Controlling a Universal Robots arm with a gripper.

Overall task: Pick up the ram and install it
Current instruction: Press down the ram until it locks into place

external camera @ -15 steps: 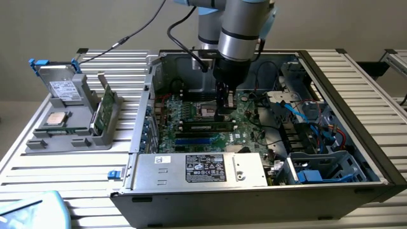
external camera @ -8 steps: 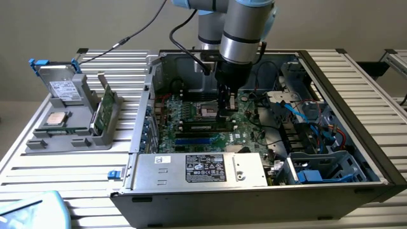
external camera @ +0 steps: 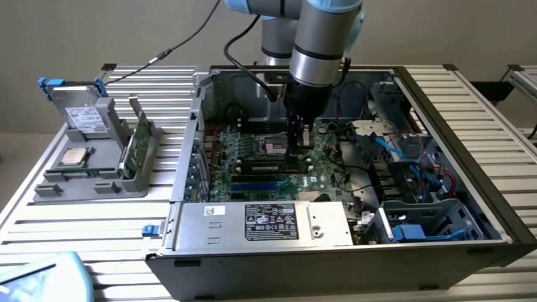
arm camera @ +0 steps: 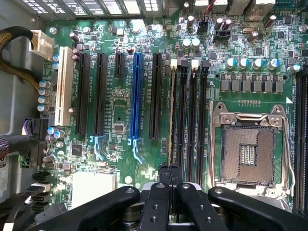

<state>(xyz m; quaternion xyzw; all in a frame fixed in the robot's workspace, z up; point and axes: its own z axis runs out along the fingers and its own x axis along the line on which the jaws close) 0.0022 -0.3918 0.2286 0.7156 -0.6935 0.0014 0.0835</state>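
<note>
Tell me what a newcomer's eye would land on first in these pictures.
The open black computer case with its green motherboard exposed draws the eye first. The silver robot arm's gripper reaches down into it, shut, directly over the row of memory slots. On the exterior view's left, a grey parts holder carries a square silver processor chip.

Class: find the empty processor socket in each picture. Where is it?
Exterior view: socket inside the open case, just to the exterior view's left of the claw.
Wrist view: socket, silver-framed, beside the black memory slots.
Shared landmark: the blue slot.
</note>
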